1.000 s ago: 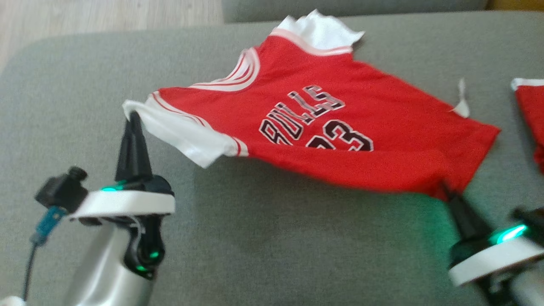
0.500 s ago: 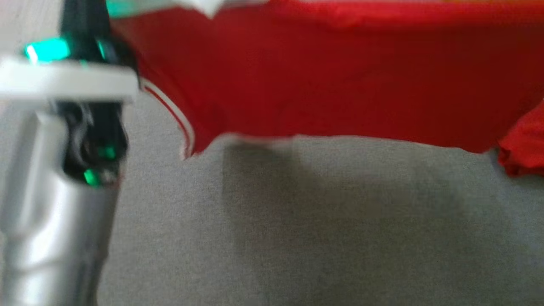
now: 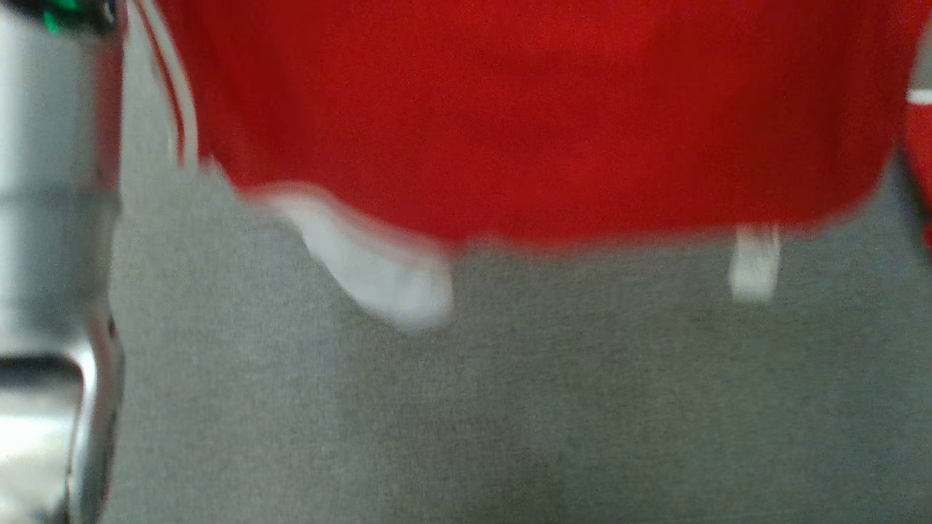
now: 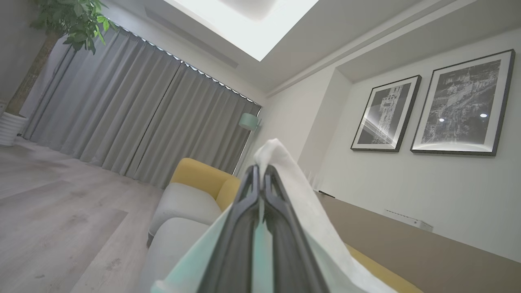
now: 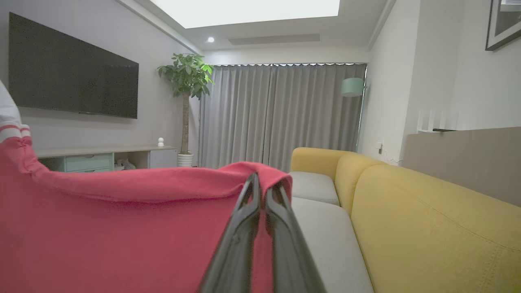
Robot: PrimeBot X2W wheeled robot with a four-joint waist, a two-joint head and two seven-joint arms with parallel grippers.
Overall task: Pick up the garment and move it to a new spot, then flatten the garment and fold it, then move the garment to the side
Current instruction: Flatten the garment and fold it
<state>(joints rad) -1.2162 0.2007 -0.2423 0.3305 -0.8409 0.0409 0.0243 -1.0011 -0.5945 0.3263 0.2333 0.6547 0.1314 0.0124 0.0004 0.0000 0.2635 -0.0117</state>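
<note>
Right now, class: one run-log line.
jersey: hanging above grey sofa | left gripper: jaws shut on sleeve | right gripper: jaws shut on edge

Your left claw (image 4: 260, 175) has its two dark fingers pressed together on a white fold of the garment (image 4: 291, 179). The cloth pokes up past the tips and drapes down both sides of them. Beyond it you see a yellow-and-grey sofa (image 4: 191, 195), grey curtains (image 4: 134, 122), a pale green lamp (image 4: 248, 121) and a wooden floor (image 4: 49, 219). A leafy plant (image 4: 77, 20) is at upper left, and two framed black-and-white pictures (image 4: 462, 101) hang at right.
</note>
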